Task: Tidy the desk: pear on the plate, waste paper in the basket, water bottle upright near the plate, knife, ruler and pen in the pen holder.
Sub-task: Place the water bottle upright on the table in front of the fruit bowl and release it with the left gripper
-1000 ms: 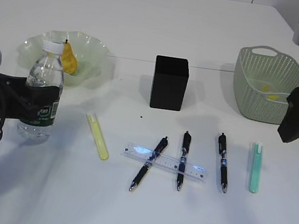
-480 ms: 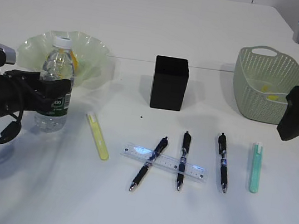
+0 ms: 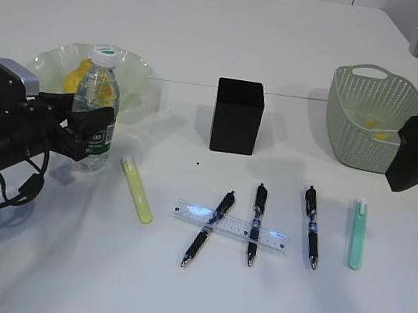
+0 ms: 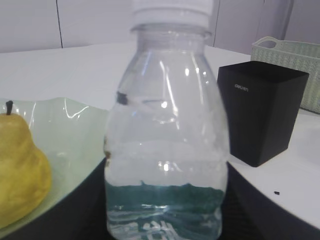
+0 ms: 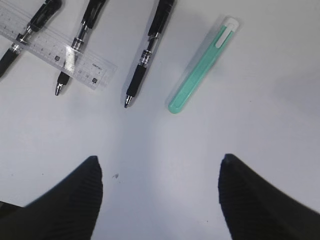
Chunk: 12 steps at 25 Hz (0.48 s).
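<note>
My left gripper [image 3: 86, 136] is shut on the clear water bottle [image 3: 97, 104], held upright just in front of the pale green plate [image 3: 138, 75]. The yellow pear [image 3: 73, 77] lies on the plate, partly behind the bottle. The left wrist view shows the bottle [image 4: 167, 125] between the jaws [image 4: 165, 210], with the pear [image 4: 20, 165] to the left. My right gripper [image 3: 400, 183] is open and empty, above the table [image 5: 160, 165] near the green knife [image 3: 357, 232]. A yellow knife [image 3: 136, 190], the clear ruler [image 3: 230, 226] and three black pens [image 3: 256, 222] lie in front of the black pen holder [image 3: 237, 116].
The green mesh basket [image 3: 364, 117] stands at the back right with yellow paper scraps [image 3: 381, 136] inside. The right wrist view shows the green knife [image 5: 200, 67], a pen [image 5: 150, 50] and the ruler [image 5: 55, 42] beyond the jaws.
My left gripper has carried the bottle to the right and back, up to the plate's front edge. The right arm has barely moved.
</note>
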Available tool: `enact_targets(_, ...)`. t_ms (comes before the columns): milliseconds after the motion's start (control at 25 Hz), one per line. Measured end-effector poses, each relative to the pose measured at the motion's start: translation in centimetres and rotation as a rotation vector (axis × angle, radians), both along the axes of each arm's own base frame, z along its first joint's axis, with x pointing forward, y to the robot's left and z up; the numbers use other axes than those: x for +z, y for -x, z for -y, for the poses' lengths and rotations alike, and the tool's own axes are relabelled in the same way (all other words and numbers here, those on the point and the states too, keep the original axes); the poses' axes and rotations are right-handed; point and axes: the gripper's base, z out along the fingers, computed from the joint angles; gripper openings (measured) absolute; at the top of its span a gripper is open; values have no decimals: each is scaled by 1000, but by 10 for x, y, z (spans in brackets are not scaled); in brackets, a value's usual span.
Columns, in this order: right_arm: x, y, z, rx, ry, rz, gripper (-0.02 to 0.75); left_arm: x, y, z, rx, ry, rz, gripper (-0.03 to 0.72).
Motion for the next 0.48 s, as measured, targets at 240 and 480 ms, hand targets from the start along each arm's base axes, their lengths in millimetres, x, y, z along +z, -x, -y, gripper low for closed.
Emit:
enact_targets(240, 0, 0, 0, 0, 0, 1, 536, -2, 0, 1, -8, -7, 12, 379)
enact_targets(480, 0, 0, 0, -2, -1, 2, 536, -2, 1, 0, -3, -8, 8, 381)
